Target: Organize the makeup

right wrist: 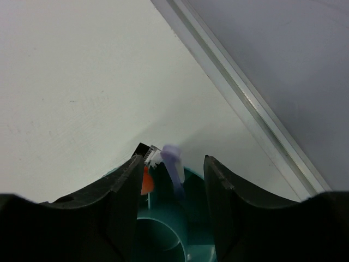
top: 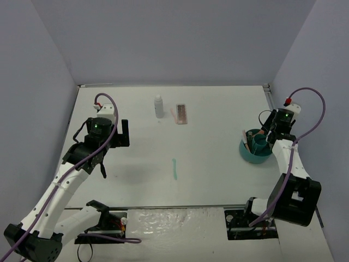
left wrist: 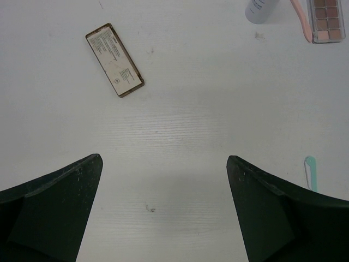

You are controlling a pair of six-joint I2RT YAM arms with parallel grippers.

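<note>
My right gripper (top: 264, 134) (right wrist: 173, 159) hangs over the round teal tub (top: 246, 154) (right wrist: 163, 229), open, with a blurred purple stick (right wrist: 174, 166) loose between its fingers, touching neither. Orange and white-tipped sticks (right wrist: 147, 173) stand in the tub. A whitish bottle (top: 158, 106) (left wrist: 259, 7), an open brown-pink palette (top: 181, 113) (left wrist: 326, 21) and a pink stick (top: 173, 113) (left wrist: 301, 21) lie at the back centre. A teal stick (top: 175, 168) (left wrist: 310, 170) lies mid-table. A closed palette (left wrist: 114, 60) shows in the left wrist view. My left gripper (top: 114, 148) (left wrist: 163, 158) hovers open over bare table.
A metal rail (right wrist: 245, 95) runs along the table's right edge, close behind the tub, with the grey wall beyond. The closed palette is hidden under my left arm in the top view.
</note>
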